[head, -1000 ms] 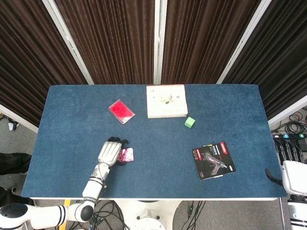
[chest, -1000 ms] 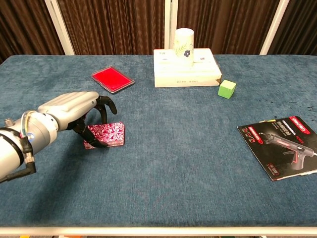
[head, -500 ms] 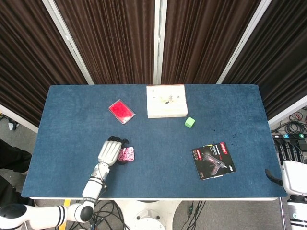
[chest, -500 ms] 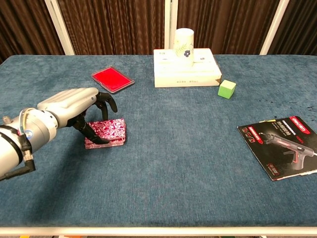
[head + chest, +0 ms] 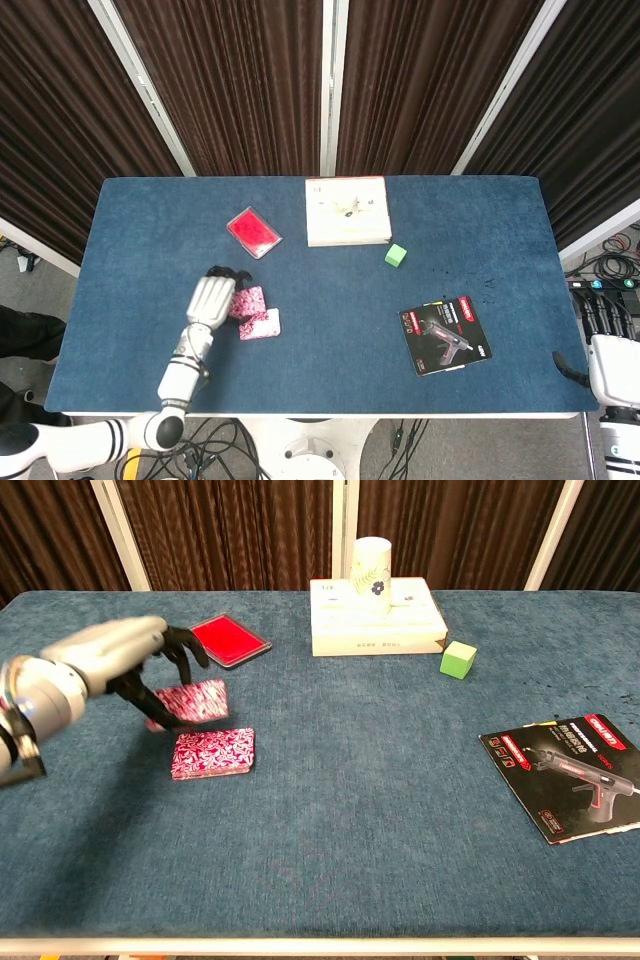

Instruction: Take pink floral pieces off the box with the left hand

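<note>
My left hand (image 5: 105, 662) hangs above the table's left side and holds a flat pink floral piece (image 5: 190, 702) in its dark fingers, tilted and clear of the cloth. Just below and to its right, a second pink floral piece (image 5: 213, 753) lies flat on the table, apart from the held one. From the head view the hand (image 5: 208, 298) covers part of the lifted piece (image 5: 248, 299), and the lying piece (image 5: 261, 324) sits right beside it. A white part of my right arm (image 5: 610, 368) shows past the table's right edge; how its fingers lie is unclear.
A red flat case (image 5: 228, 640) lies behind the left hand. A white box (image 5: 377, 628) with a flower-printed cup (image 5: 370, 567) on it stands at the back centre. A green cube (image 5: 458, 660) sits beside the box, and a glue-gun package (image 5: 570, 777) lies front right.
My left hand has risen and moved left and back, lifting one pink floral piece off the stack. The other piece stays on the table where the stack was.
</note>
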Motion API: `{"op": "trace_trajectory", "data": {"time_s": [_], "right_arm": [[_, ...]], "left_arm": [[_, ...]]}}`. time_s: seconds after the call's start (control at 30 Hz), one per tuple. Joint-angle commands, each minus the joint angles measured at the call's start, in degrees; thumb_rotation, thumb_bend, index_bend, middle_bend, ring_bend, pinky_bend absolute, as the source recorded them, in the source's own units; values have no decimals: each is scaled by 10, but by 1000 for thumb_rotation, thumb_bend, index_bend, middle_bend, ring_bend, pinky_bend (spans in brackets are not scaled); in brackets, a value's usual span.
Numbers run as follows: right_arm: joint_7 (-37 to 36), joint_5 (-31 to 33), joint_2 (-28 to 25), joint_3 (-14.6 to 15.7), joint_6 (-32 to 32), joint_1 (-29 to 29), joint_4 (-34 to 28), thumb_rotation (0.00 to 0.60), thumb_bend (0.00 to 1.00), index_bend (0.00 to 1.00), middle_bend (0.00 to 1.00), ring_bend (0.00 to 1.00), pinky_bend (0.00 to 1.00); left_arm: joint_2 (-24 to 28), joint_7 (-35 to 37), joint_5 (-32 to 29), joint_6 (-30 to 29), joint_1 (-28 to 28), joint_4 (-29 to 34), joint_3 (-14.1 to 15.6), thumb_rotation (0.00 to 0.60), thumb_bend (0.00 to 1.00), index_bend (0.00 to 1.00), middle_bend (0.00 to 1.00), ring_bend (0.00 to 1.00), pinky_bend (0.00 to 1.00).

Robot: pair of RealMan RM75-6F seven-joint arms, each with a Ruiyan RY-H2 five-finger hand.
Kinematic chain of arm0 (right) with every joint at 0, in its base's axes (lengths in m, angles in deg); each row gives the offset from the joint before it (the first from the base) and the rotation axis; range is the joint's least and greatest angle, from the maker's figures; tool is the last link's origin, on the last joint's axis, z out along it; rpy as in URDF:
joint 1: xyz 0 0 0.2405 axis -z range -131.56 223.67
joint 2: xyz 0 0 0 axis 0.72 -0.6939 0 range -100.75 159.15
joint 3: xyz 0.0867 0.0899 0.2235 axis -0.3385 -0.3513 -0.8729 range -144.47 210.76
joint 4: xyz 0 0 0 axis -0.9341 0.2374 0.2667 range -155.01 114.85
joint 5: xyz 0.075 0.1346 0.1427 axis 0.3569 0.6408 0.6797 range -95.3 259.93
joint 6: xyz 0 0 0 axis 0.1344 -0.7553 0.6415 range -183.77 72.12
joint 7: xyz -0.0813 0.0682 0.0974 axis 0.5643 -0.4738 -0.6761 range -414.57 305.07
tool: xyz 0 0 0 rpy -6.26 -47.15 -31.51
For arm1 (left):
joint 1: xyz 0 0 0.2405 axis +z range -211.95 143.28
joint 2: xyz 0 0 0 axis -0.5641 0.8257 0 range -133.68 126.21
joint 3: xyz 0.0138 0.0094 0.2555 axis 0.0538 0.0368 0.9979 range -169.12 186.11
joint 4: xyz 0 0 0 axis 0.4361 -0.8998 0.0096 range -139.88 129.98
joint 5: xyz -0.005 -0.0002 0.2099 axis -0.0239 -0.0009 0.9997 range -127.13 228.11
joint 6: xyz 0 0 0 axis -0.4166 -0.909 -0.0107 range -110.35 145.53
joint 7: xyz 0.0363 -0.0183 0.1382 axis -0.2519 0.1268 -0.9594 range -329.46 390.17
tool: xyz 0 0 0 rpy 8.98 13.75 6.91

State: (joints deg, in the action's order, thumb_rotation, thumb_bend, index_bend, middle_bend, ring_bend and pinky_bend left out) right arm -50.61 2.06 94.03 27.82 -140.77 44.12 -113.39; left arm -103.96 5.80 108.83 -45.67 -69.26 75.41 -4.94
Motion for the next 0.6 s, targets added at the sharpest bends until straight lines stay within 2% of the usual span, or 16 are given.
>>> {"op": "trace_trajectory", "data": {"time_s": [0.03, 0.23, 0.6], "right_arm": [[2, 0, 0, 0, 0, 0, 0, 600, 139, 0, 0, 0, 0], [7, -12, 0, 0, -11, 0, -2, 600, 139, 0, 0, 0, 0], [15, -13, -1, 0, -15, 2, -11, 600, 138, 0, 0, 0, 0]], "left_arm": [[16, 16, -6, 11, -8, -24, -18, 600, 194, 319, 498, 237, 197], [20, 64, -22, 43, -15, -92, -36, 600, 194, 319, 506, 249, 198], [-5, 172, 8, 103, -16, -200, -14, 600, 195, 319, 519, 257, 198]]}}
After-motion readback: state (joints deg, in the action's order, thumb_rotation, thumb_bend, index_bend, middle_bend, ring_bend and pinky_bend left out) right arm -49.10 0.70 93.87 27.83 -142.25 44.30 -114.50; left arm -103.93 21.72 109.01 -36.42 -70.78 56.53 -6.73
